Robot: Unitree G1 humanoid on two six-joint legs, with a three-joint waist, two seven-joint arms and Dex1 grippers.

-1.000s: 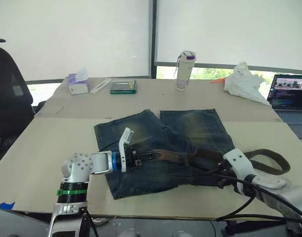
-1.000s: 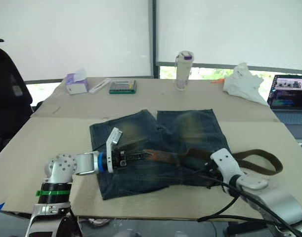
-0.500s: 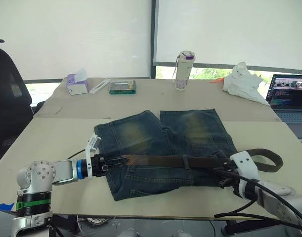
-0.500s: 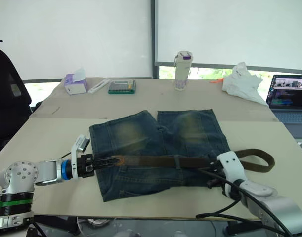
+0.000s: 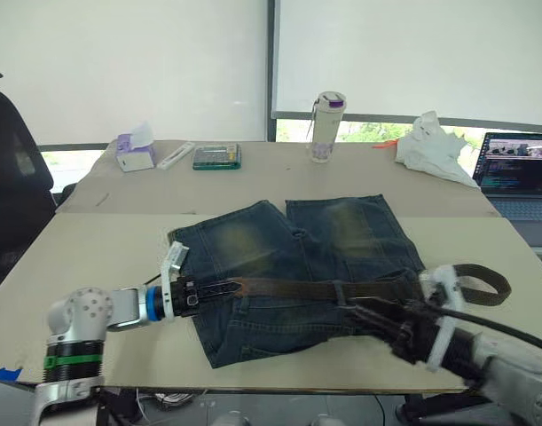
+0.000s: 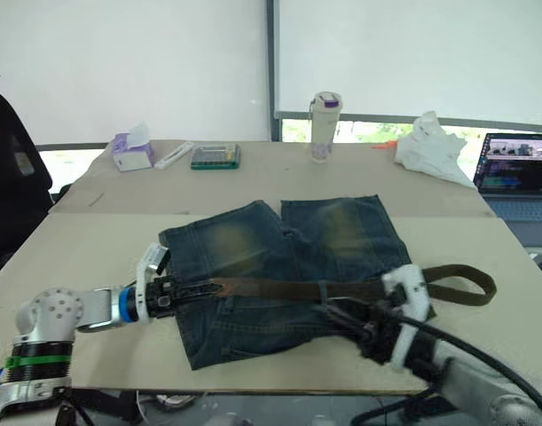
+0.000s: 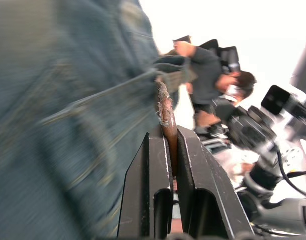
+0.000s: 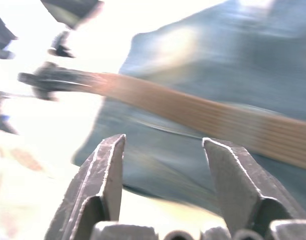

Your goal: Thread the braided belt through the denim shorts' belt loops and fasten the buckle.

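A beige table point(image 5: 93, 240) spans the frame. The denim shorts point(image 5: 297, 257) lie flat at its lower centre, the braided belt point(image 5: 341, 288) crossing them and looping onto the tabletop at lower right. Along the far edge sit a tissue box point(image 5: 134, 147), a green case point(image 5: 217, 157), a bottle point(image 5: 322, 127), crumpled white material point(image 5: 435, 146) and a laptop point(image 5: 517, 182).

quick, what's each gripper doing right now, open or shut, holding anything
Left gripper: shut on the braided belt, at its end by the shorts' left edge.
Right gripper: open, holding nothing, above the denim shorts.
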